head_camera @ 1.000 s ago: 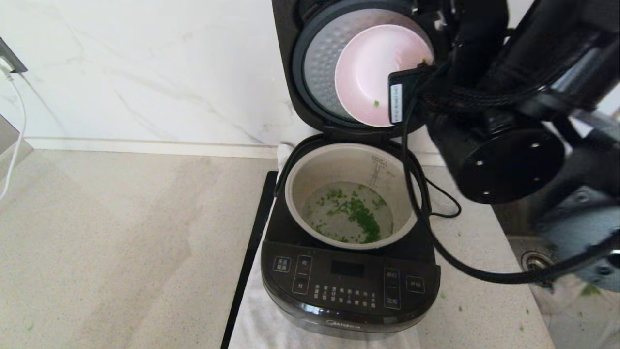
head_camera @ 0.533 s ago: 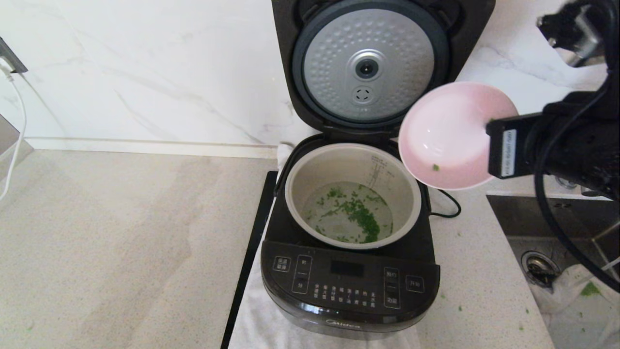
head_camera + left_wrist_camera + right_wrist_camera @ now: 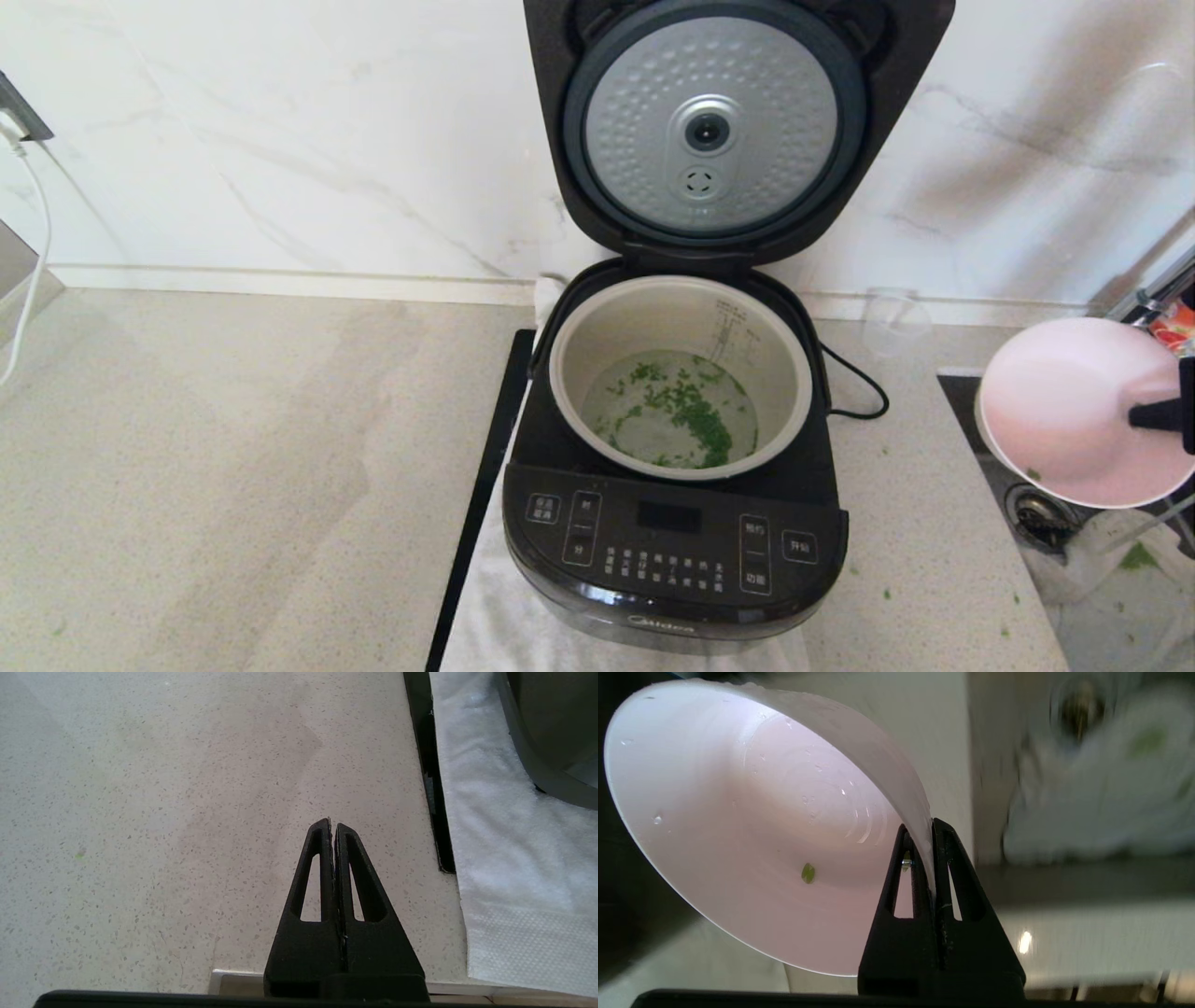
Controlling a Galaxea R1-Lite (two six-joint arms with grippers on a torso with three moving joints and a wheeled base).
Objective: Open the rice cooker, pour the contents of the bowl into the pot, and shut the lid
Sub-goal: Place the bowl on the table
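The right end effector [image 3: 930, 826] pinches the rim of the bowl [image 3: 1074, 411], holding it tilted above the table [image 3: 233, 467] edge. 1 green bit clings to the pink inside, just beside the fingers. To this end effector's left stands the rice cooker [image 3: 672, 551], its lid [image 3: 709, 131] upright and the contents of the bowl [image 3: 686, 411] lying in the pot [image 3: 569, 373]. The left end effector [image 3: 332, 826] hangs clenched and empty over bare table, the cooker's white cloth [image 3: 495, 858] to its right.
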